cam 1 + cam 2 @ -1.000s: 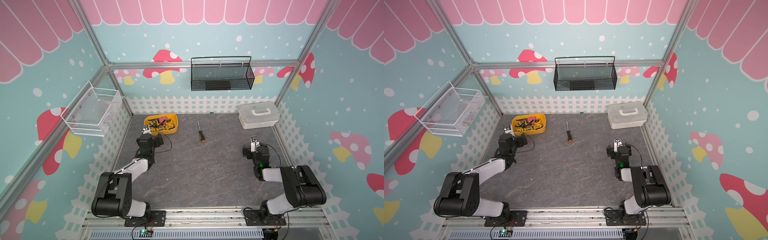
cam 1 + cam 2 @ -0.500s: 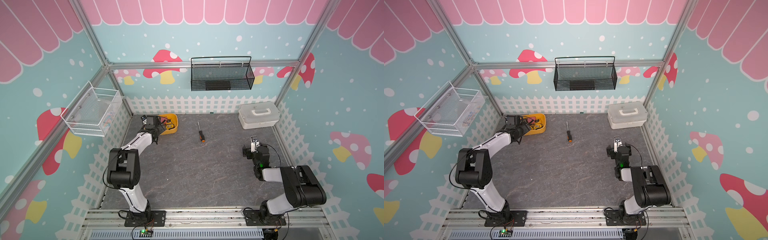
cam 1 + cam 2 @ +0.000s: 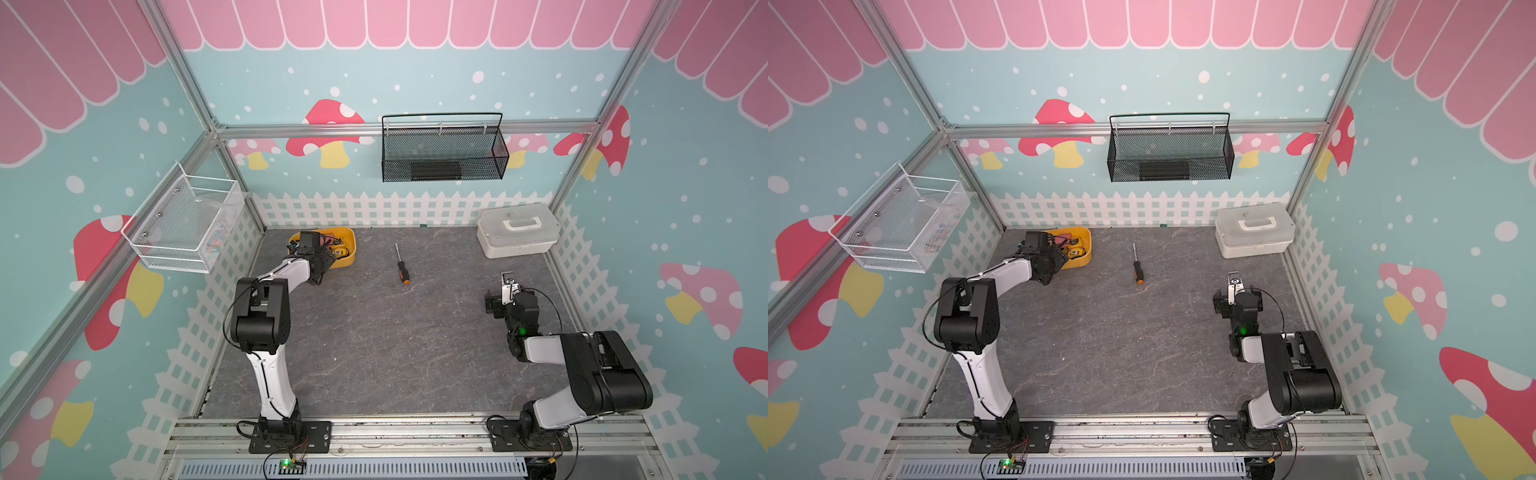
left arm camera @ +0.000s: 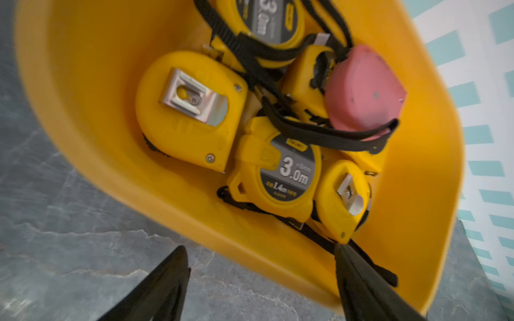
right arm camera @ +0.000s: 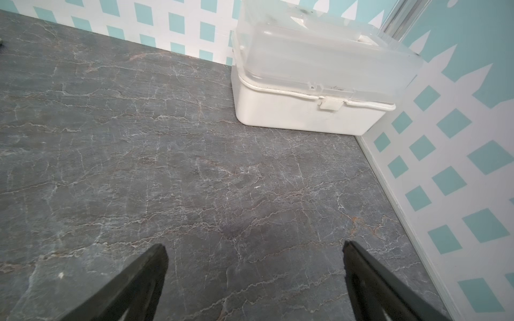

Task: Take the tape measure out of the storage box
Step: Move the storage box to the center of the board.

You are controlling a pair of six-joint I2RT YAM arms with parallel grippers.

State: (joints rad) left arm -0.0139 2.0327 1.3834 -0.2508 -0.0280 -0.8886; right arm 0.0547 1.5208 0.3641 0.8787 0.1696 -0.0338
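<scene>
Jaws on the left gripper (image 4: 262, 266) stand fairly wide with the box's near wall between them. One finger hangs over the table (image 4: 69, 250) outside the storage box (image 4: 83, 83), the other over the inside.

My plan from the chair: shift further in so both fingers clear the wall. Then straddle the nearest tape measure (image 4: 281, 172) across its sides and come down clear of the black straps (image 4: 319, 134). Otherwise I reckon the whole tangle lifts with it.

That one lies label up in the box, between the belt-clip tape (image 4: 183, 111) and a smaller yellow one (image 4: 342, 194), with the pink tape (image 4: 361, 89) beyond. The box sits in the table's far left corner in both top views (image 3: 347, 259).

Right gripper (image 5: 253, 250) is wide open over bare table, holding nothing, near the white case (image 5: 306, 111).

Readable stuff: "3.0m" big on the label, something like "1.4m" under it, small badge too blurry. Another tape (image 4: 267, 19) shows "3" and "0m", cut off.
</scene>
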